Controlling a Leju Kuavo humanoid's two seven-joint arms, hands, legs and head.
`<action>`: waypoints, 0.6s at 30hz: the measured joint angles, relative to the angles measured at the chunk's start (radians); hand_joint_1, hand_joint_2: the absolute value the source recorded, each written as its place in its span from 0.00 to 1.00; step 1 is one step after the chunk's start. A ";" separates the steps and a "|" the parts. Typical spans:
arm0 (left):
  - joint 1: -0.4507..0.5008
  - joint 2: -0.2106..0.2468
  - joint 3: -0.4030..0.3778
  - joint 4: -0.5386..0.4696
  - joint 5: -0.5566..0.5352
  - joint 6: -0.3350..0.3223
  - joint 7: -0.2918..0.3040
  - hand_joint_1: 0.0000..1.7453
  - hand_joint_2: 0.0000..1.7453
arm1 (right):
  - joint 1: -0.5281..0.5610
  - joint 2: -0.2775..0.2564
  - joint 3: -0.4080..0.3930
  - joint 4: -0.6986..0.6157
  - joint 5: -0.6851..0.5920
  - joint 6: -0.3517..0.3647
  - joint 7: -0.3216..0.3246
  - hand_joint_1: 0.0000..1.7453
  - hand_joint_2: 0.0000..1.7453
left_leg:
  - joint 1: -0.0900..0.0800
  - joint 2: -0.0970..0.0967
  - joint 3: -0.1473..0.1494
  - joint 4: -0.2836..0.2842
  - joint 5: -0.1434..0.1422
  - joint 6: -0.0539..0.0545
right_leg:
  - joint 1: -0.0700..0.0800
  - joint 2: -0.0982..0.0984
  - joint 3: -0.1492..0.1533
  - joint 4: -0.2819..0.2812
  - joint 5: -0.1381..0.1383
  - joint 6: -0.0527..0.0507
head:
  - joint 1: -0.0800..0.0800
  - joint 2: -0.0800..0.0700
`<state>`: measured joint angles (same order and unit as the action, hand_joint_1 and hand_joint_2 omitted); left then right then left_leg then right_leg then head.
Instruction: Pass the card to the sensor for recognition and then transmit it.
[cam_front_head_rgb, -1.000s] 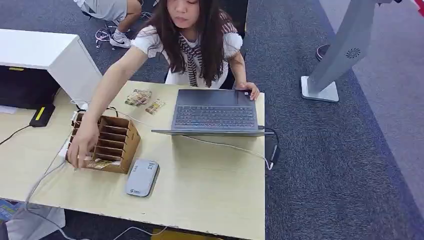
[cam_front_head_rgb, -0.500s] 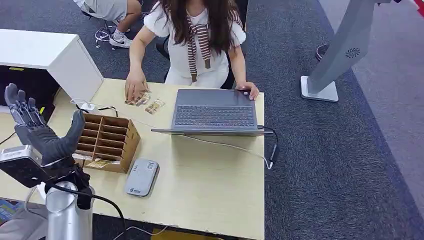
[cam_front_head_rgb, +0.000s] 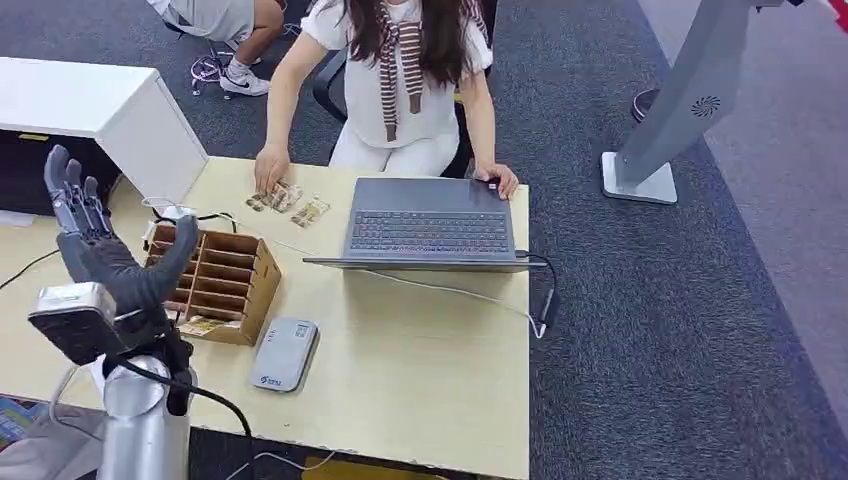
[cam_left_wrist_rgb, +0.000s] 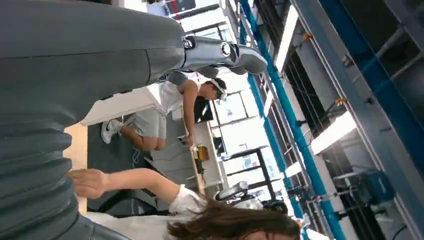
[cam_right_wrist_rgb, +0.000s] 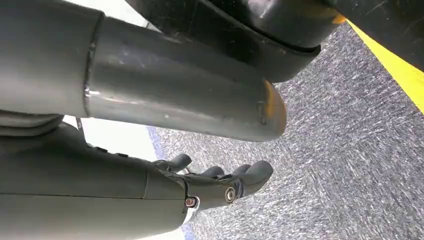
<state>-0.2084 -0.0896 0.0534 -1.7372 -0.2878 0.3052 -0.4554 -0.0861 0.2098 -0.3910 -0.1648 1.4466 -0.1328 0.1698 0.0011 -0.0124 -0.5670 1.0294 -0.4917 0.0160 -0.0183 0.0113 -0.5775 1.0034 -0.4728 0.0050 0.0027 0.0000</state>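
A brown cardboard card rack (cam_front_head_rgb: 218, 282) stands on the wooden table (cam_front_head_rgb: 420, 370), with a card (cam_front_head_rgb: 200, 326) lying in its nearest slot. A grey card sensor (cam_front_head_rgb: 283, 354) lies flat just right of the rack. My left hand (cam_front_head_rgb: 102, 256) is raised above the table's left side beside the rack, fingers spread, holding nothing; its grey cover (cam_left_wrist_rgb: 70, 80) and thumb (cam_left_wrist_rgb: 225, 52) show in the left wrist view. My right hand (cam_right_wrist_rgb: 220, 181) hangs over grey carpet with loosely extended fingers and nothing in it.
A person sits at the far side, one hand (cam_front_head_rgb: 270, 172) on loose cards (cam_front_head_rgb: 290, 202), the other on an open laptop (cam_front_head_rgb: 428, 228). Cables (cam_front_head_rgb: 450, 292) cross the table. A white cabinet (cam_front_head_rgb: 100, 115) stands at the left, a grey stand (cam_front_head_rgb: 680, 110) at the right.
The person's hand left the rack and drew back to the loose cards. My left arm came into view and rose a lot toward the rack.
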 joint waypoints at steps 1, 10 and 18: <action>-0.014 0.006 -0.015 0.007 -0.052 0.008 0.019 0.00 1.00 | 0.000 0.000 0.000 0.000 0.001 0.000 0.000 0.00 0.00 | 0.000 0.000 0.000 0.000 0.000 0.000 | 0.000 0.000 0.000 0.000 0.000 0.000 | 0.000 0.000; -0.315 0.044 -0.294 0.304 -0.872 -0.087 0.403 0.00 1.00 | -0.008 0.000 0.015 0.000 0.018 0.024 0.004 0.00 0.00 | 0.000 -0.002 -0.002 0.002 0.002 0.000 | 0.000 -0.002 -0.001 0.000 0.002 0.001 | 0.000 0.000; -0.489 0.008 -0.455 0.629 -0.955 -0.044 0.470 0.00 1.00 | -0.013 0.001 0.026 0.000 0.028 0.024 0.027 0.00 0.00 | -0.001 0.001 -0.002 0.002 0.002 0.000 | 0.000 0.003 -0.002 0.000 0.003 0.001 | 0.000 0.000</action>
<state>-0.6978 -0.0820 -0.4012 -1.1087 -1.2425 0.2613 0.0145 -0.0992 0.2106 -0.3647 -0.1648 1.4748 -0.1083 0.1965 0.0005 -0.0112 -0.5691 1.0310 -0.4899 0.0158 -0.0187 0.0140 -0.5799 1.0035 -0.4696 0.0058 0.0023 -0.0004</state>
